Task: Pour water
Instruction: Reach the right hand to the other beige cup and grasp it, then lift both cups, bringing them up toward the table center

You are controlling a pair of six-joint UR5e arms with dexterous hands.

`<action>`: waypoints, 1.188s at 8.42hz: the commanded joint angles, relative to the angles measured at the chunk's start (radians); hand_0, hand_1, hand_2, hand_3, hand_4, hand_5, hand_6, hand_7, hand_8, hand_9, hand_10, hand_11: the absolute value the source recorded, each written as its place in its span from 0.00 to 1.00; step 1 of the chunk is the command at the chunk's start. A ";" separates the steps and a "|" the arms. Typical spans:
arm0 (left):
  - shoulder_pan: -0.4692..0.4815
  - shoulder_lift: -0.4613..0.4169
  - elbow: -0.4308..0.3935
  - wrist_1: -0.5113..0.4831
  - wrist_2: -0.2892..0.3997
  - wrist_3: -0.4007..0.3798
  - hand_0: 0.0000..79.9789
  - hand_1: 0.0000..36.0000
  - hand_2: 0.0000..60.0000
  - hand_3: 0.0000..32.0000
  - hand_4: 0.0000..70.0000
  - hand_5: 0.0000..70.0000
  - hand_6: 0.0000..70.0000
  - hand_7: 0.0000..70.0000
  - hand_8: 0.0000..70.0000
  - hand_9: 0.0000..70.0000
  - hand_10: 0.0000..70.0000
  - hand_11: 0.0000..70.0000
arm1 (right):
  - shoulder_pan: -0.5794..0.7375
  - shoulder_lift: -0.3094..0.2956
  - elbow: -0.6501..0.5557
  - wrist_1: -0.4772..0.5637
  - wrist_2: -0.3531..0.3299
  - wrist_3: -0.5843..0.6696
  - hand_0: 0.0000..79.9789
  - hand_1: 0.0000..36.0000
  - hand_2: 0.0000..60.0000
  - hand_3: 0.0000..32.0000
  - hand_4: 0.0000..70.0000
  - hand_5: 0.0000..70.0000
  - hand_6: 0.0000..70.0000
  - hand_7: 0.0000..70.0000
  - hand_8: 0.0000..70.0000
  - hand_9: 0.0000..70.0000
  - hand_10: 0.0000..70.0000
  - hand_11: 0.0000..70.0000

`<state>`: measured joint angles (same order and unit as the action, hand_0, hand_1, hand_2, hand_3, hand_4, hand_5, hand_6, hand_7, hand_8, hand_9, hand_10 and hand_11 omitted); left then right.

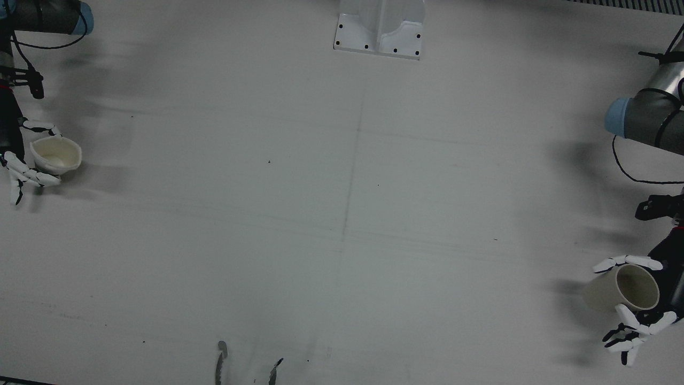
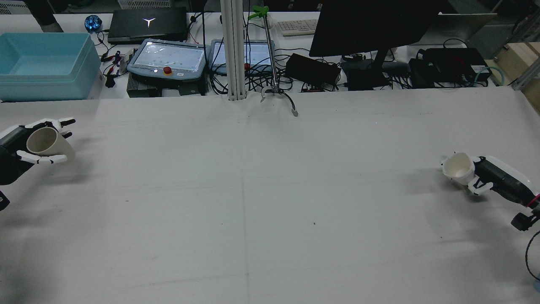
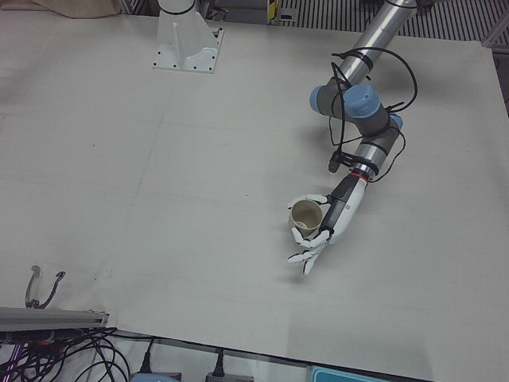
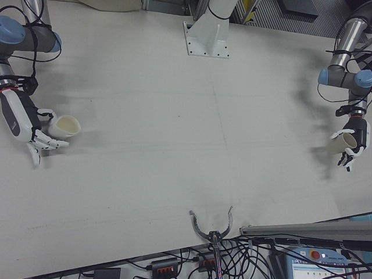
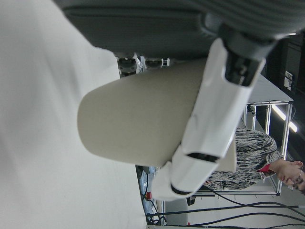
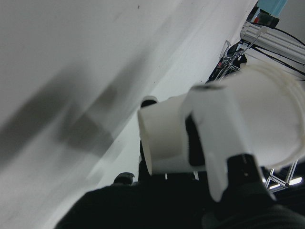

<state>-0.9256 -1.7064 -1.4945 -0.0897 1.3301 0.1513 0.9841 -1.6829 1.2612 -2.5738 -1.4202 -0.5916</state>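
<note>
A cup (image 1: 622, 289) is held in the left hand (image 1: 638, 307) and another (image 1: 56, 155) in the right hand (image 1: 24, 160), well apart; bringing them together is judged the next requirement.

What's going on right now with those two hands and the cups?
Left hand shut on beige cup. Right hand shut on white cup. Cups far apart, at opposite table edges. Nothing between them.

White table (image 2: 270, 211), cluttered desk (image 2: 379, 71) behind
</note>
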 commanded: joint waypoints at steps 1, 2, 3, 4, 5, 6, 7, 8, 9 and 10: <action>0.002 0.004 -0.070 0.045 0.003 0.001 1.00 1.00 1.00 0.00 0.70 1.00 0.25 0.25 0.07 0.04 0.12 0.23 | -0.001 -0.012 0.068 -0.008 0.037 0.010 1.00 1.00 1.00 0.00 0.25 0.28 0.55 0.96 0.52 0.72 0.00 0.00; 0.004 -0.007 -0.096 0.073 0.004 0.002 1.00 1.00 1.00 0.00 0.71 1.00 0.25 0.26 0.07 0.03 0.11 0.23 | 0.007 -0.023 0.120 -0.020 0.055 0.031 1.00 1.00 1.00 0.00 0.21 0.29 0.52 0.89 0.48 0.67 0.00 0.00; 0.008 -0.024 -0.136 0.124 0.004 0.008 1.00 1.00 1.00 0.00 0.72 1.00 0.25 0.26 0.07 0.03 0.11 0.23 | 0.034 -0.059 0.209 -0.025 0.063 0.047 1.00 1.00 1.00 0.00 0.24 0.29 0.54 0.88 0.46 0.64 0.00 0.00; 0.008 -0.110 -0.147 0.204 0.004 0.014 1.00 1.00 1.00 0.00 0.74 1.00 0.26 0.26 0.07 0.03 0.11 0.22 | 0.115 -0.070 0.319 -0.095 0.064 0.053 1.00 1.00 1.00 0.00 0.26 0.29 0.55 0.88 0.45 0.63 0.00 0.00; 0.023 -0.202 -0.148 0.288 0.006 0.024 1.00 1.00 1.00 0.00 0.75 1.00 0.26 0.27 0.07 0.03 0.11 0.23 | 0.178 -0.060 0.442 -0.256 0.055 0.073 1.00 1.00 1.00 0.00 0.31 0.30 0.59 0.91 0.46 0.64 0.00 0.00; 0.090 -0.290 -0.147 0.370 0.006 0.027 1.00 1.00 1.00 0.00 0.74 1.00 0.26 0.26 0.07 0.03 0.11 0.22 | 0.247 -0.022 0.549 -0.448 0.049 0.072 1.00 1.00 1.00 0.00 0.40 0.30 0.63 0.96 0.49 0.68 0.00 0.00; 0.150 -0.356 -0.144 0.413 0.006 0.024 1.00 1.00 1.00 0.00 0.72 1.00 0.26 0.26 0.07 0.03 0.11 0.22 | 0.289 0.032 0.581 -0.559 0.046 0.073 1.00 1.00 1.00 0.00 0.39 0.30 0.63 0.93 0.50 0.69 0.00 0.00; 0.184 -0.389 -0.144 0.441 0.006 0.027 1.00 1.00 1.00 0.00 0.73 1.00 0.27 0.26 0.07 0.03 0.11 0.22 | 0.297 0.090 0.569 -0.609 0.023 0.073 1.00 1.00 1.00 0.00 0.39 0.29 0.63 0.92 0.49 0.68 0.00 0.00; 0.209 -0.406 -0.145 0.450 0.004 0.030 1.00 1.00 1.00 0.00 0.74 1.00 0.28 0.26 0.07 0.03 0.11 0.22 | 0.304 0.156 0.561 -0.620 0.032 0.076 1.00 1.00 1.00 0.00 0.43 0.30 0.66 0.95 0.49 0.68 0.00 0.00; 0.220 -0.420 -0.150 0.465 0.004 0.030 1.00 1.00 1.00 0.00 0.75 1.00 0.28 0.27 0.08 0.04 0.12 0.23 | 0.300 0.225 0.557 -0.628 0.062 0.070 1.00 1.00 1.00 0.00 0.52 0.30 0.73 1.00 0.52 0.72 0.00 0.00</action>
<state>-0.7498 -2.0815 -1.6391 0.3384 1.3355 0.1783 1.2735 -1.5909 1.8211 -3.1522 -1.3871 -0.5178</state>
